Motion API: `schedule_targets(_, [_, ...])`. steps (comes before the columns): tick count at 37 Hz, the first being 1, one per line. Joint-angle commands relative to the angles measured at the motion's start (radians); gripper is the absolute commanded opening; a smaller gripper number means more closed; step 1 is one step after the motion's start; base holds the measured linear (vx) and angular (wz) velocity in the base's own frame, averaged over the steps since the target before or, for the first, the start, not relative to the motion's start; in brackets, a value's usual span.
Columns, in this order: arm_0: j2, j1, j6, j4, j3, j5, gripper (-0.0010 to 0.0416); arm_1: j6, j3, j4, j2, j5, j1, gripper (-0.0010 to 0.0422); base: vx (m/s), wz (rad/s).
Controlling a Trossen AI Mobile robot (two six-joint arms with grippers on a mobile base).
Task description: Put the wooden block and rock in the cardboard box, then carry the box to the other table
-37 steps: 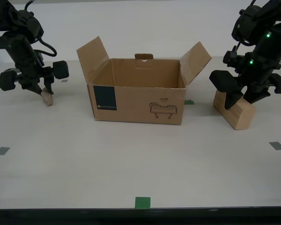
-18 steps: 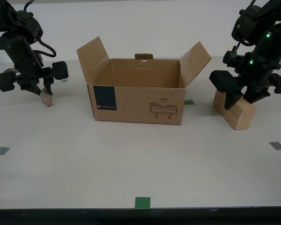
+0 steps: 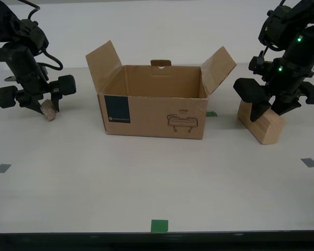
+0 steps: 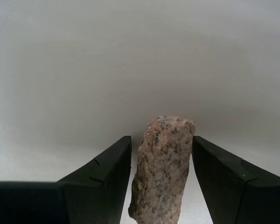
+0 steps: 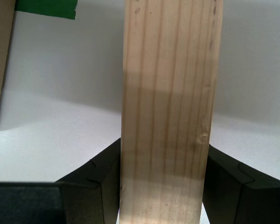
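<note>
The open cardboard box stands mid-table with its flaps up; I see nothing inside it. At the exterior view's right, the wooden block lies on the table. My first gripper comes down over it, and both fingers press the wooden block's sides in the first wrist view, first gripper shut on it. At the exterior view's left, the small pinkish rock rests on the table under my second gripper. The second wrist view shows the rock upright between the closed-in fingers of my second gripper.
Green tape marks lie near the front edge and behind the box. Grey tape squares sit at the exterior view's left and right. The box's side wall stands close to the block.
My second gripper has turned and dropped slightly, and the rock has shifted a little toward the exterior view's left. The first gripper, block and box have not moved.
</note>
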Motion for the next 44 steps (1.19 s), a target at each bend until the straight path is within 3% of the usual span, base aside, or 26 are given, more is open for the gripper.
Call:
schedule_targets(1, [0.001, 0.001, -0.002, 0.003, 0.0, -0.006, 0.0, -0.002, 0.0, 0.001, -0.001, 0.0, 0.0, 0.0161, 0.0, 0.0])
schedule_targets(13, [0.001, 0.001, -0.002, 0.006, 0.0, -0.006, 0.0, -0.002, -0.009, 0.0, -0.001, 0.0, 0.0, 0.0105, 0.0, 0.0])
schedule_targets(25, [0.001, 0.001, -0.002, 0.006, 0.0, -0.006, 0.0, -0.002, -0.009, 0.001, -0.001, 0.001, 0.0, -0.0006, 0.0, 0.0])
schedule_targets(44, [-0.008, 0.002, 0.0, -0.02, 0.027, -0.005, -0.0001, 0.008, -0.009, 0.002, -0.005, 0.001, 0.0, -0.0002, 0.0, 0.0])
